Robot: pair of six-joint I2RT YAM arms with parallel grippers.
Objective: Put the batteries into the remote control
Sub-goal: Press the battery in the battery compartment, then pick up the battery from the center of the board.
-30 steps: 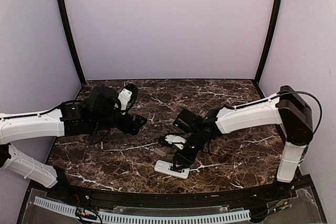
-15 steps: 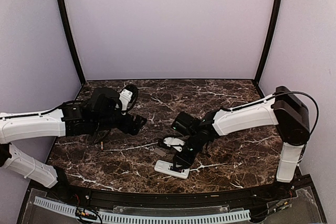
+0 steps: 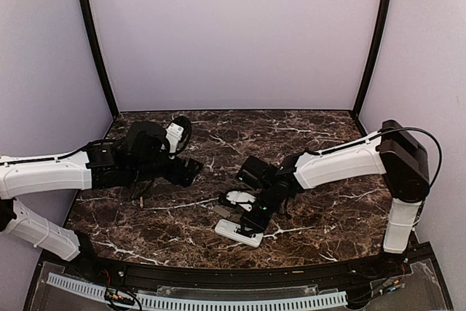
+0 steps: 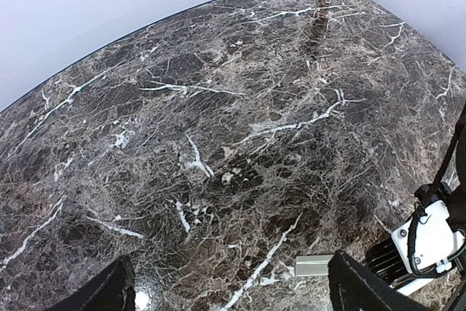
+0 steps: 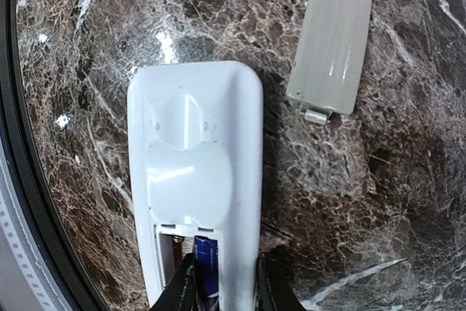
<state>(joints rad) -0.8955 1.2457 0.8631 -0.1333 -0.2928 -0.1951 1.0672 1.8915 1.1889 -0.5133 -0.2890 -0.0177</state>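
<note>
Front edge of the tabletop (image 3: 320, 143), just right of middle: remote control (image 5: 193, 151) lies flat, back face up, with its long axis roughly along that edge. The battery bay at one end is uncovered.

Right gripper (image 5: 224, 290) is down over the open bay. Its fingers (image 5: 180, 289) stand narrowly apart, one inside the bay and the other outside the remote's side wall. Between them sits a dark battery (image 5: 206, 264), bluish with pale print, lying in the bay against that wall. The tips show at the bottom of the wrist view, but I cannot tell whether the fingers are actually pinching anything.

Just beside the remote, toward the centre of the tabletop: grey cover (image 5: 329, 41), flat, small tab pointing parallel to the remote's long axis, not touching it. The same piece shows in the left wrist view, next to the right arm.

Farther back, left half of the tabletop: left gripper (image 3: 191, 170) hangs above the marble with its fingers (image 4: 109, 289) spread wide and nothing between them.

Near the left edge, under the left arm: a small slim reddish piece, apparently a loose battery (image 3: 138, 198), too small to make out further.
</note>
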